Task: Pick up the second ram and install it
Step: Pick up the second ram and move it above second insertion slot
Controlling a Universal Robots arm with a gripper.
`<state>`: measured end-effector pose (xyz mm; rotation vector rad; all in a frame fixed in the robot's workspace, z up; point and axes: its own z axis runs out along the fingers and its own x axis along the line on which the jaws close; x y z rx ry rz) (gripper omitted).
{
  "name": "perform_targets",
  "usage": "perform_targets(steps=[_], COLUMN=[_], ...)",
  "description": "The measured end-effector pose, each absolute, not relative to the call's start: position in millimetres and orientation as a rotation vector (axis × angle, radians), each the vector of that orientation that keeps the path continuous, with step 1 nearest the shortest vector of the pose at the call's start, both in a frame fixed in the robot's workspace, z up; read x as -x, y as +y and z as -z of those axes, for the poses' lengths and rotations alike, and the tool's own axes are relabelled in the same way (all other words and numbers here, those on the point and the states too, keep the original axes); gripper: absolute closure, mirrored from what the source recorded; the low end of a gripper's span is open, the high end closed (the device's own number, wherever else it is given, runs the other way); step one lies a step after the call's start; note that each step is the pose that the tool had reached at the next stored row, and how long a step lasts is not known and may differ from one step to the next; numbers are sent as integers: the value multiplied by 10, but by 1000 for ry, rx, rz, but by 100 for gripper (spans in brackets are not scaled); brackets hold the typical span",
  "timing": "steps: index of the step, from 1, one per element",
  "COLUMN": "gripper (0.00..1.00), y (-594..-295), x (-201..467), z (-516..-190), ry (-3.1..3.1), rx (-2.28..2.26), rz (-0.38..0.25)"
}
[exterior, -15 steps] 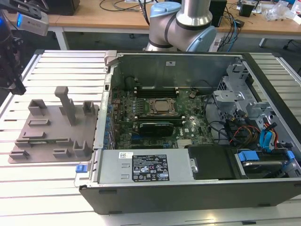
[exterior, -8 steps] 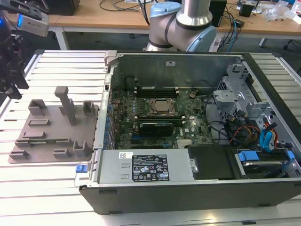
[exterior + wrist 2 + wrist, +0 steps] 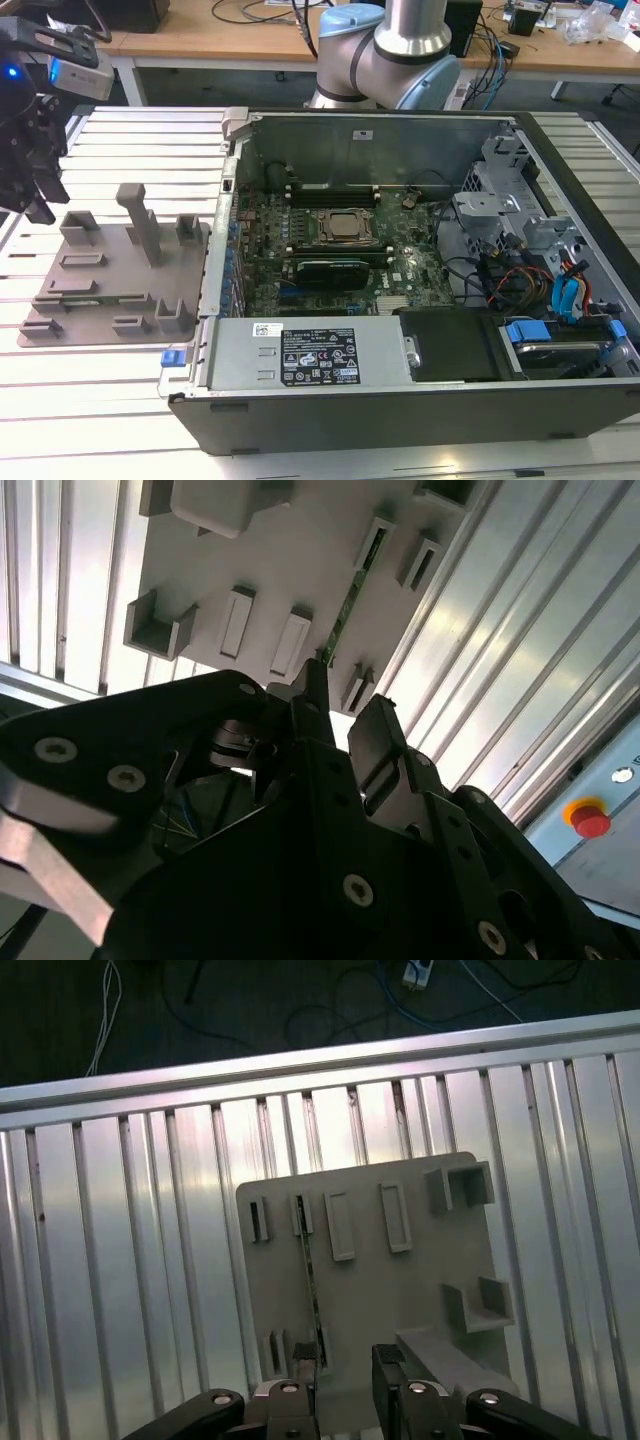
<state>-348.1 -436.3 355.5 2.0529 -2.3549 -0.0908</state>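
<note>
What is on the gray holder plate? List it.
A thin green memory stick stands on edge, slotted into the plate. Its lower edge is sunk in the plate and cannot be seen.

Legible text: none. Black label (image 3: 318,365) and white label (image 3: 268,330) on grey power-supply cover (image 3: 385,345), 6 o'clock of the open case (image 3: 400,415); white sticker (image 3: 355,133) on its far wall (image 3: 420,140), 12 o'clock: print too small to read.

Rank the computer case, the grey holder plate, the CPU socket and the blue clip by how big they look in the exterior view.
Largest to smallest:
1. computer case
2. grey holder plate
3. CPU socket
4. blue clip
No two look alike in size.
</note>
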Motion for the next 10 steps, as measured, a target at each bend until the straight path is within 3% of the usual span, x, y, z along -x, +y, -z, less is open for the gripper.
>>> perform_targets(steps=[10], gripper=[64], y=[-4363], x=[3481], z=[-3411], ry=[-2355], rx=[-2053], rz=[91])
